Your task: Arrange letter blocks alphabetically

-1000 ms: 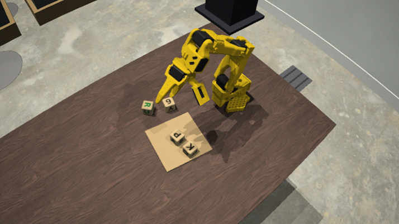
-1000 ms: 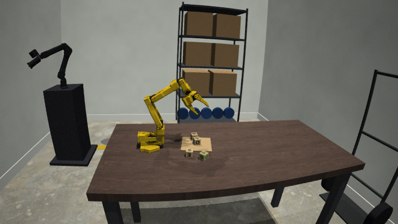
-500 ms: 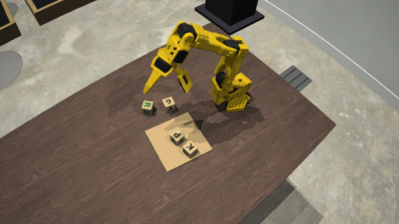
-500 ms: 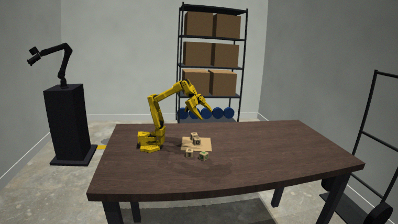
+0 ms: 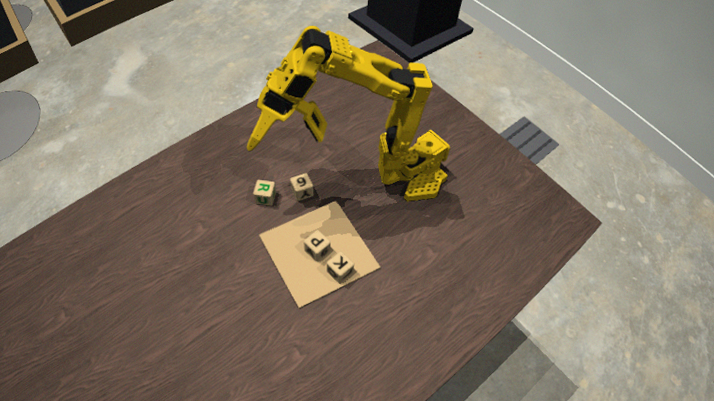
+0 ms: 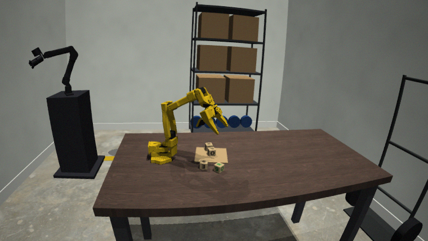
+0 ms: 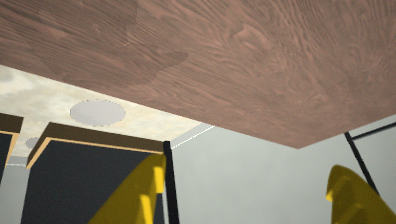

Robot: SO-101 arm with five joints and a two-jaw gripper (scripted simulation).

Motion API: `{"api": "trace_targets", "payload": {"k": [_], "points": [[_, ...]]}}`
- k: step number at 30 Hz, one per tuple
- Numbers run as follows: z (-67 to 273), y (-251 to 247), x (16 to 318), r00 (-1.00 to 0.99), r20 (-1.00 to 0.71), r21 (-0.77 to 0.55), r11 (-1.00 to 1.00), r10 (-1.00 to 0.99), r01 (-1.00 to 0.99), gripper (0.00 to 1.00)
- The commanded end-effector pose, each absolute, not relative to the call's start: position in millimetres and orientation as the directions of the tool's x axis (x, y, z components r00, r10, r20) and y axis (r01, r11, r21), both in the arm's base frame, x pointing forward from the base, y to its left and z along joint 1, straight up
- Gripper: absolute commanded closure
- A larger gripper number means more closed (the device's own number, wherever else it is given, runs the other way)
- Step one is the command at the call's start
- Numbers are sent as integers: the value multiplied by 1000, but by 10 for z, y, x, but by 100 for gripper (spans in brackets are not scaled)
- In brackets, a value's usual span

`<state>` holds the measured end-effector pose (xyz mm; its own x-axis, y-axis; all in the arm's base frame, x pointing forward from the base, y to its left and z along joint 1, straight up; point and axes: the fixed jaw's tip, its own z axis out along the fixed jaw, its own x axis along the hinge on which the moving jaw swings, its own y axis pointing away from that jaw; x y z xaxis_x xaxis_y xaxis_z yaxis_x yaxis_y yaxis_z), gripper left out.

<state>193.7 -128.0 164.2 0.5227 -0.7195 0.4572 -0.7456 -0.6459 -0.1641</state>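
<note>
The tan mat [image 5: 295, 284] [image 6: 222, 156] lies flat on the table. The P block [image 5: 316, 243] [image 6: 212, 151] and K block [image 5: 340, 266] [image 6: 208, 146] stand on it, close together, K close to one mat edge. From the base, K is left of P. The R block [image 5: 264, 191] [image 6: 218, 167], green letter on top, lies off the mat, beside the block with 6 on top [image 5: 301, 187] [image 6: 203, 165], also off the mat. My gripper [image 6: 222, 129] [image 7: 248, 164] is open and empty, high above the table. In the top view its fingers are clearly apart. The wrist view shows no block.
The dark wooden table [image 5: 185, 300] [image 6: 284, 173] [image 7: 225, 65] bears everything. Its edge shows in the wrist view beyond the fingers. The arm's base [image 5: 424, 164] [image 6: 161, 152] stands near one end of the table. The gripper hangs beyond the two off-mat blocks in the top view.
</note>
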Motion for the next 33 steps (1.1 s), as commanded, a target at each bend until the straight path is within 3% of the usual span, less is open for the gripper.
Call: {"api": "trace_targets", "payload": {"k": [1,18,33], "points": [[1856,-1380,1926,496,559,-161,-674,-664,-721,65],[1796,-1434,1928,523,542,-136,-682,-658,-719,65],[1061,-1481,1995,633,242,-61,-663,-735,-746,65]]}}
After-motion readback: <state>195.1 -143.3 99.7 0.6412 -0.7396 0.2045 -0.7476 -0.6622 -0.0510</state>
